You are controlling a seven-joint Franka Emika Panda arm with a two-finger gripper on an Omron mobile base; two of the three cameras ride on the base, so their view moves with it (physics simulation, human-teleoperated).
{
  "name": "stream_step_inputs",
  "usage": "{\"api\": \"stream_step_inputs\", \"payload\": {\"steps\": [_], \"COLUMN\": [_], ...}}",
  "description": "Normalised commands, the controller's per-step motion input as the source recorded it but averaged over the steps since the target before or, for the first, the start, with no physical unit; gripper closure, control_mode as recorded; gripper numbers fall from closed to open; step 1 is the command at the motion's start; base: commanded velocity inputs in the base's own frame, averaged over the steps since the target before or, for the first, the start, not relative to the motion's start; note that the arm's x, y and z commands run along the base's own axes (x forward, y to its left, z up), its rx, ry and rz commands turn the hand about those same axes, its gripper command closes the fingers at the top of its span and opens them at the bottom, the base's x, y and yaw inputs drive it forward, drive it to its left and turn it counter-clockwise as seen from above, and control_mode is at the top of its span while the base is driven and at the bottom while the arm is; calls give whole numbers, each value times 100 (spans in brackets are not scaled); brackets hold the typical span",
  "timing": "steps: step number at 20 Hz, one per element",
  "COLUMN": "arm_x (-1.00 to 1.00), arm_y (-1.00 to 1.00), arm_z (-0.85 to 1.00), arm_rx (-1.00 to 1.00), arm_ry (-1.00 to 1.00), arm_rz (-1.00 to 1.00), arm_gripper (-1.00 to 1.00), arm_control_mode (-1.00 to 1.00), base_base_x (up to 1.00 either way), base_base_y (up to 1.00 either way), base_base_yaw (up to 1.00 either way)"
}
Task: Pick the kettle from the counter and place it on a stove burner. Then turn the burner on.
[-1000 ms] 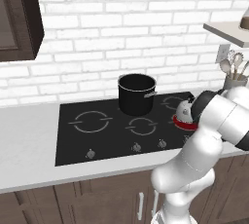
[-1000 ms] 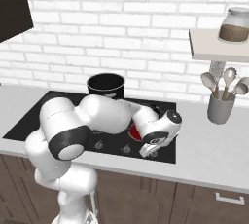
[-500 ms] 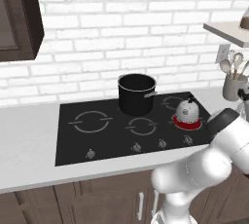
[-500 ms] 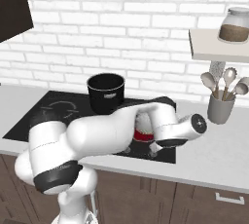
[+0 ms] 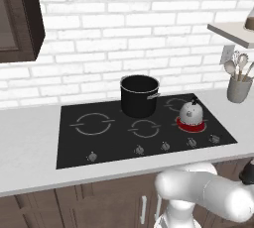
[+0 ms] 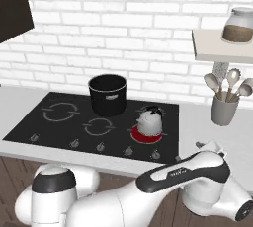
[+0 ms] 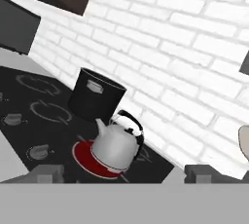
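On the stove (image 5: 99, 142), kettle (image 5: 190, 113) over glowing red burner (image 5: 191, 125), end effector (image 7: 119, 175) spread wide, empty, no legible writing

The kettle (image 5: 190, 113) is showing smooth silvery metal with a soft sheen and a black handle. The stove (image 5: 99, 142) is looking like flat, glossy black glass; one ring is glowing red under the kettle. The pot (image 5: 139, 94) is appearing matt black. The counter (image 5: 27, 147) is looking smooth and pale. The wall (image 5: 134, 33) is showing rough white brick.
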Motion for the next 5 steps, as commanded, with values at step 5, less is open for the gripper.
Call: {"api": "stream_step_inputs", "payload": {"steps": [5], "arm_x": [0], "arm_y": [-1], "arm_z": [0], "arm_rx": [0], "arm_ry": [0], "arm_rz": [0], "arm_gripper": [-100], "arm_control_mode": [-100], "base_base_x": [0], "base_base_y": [0], "base_base_yaw": [0]}}
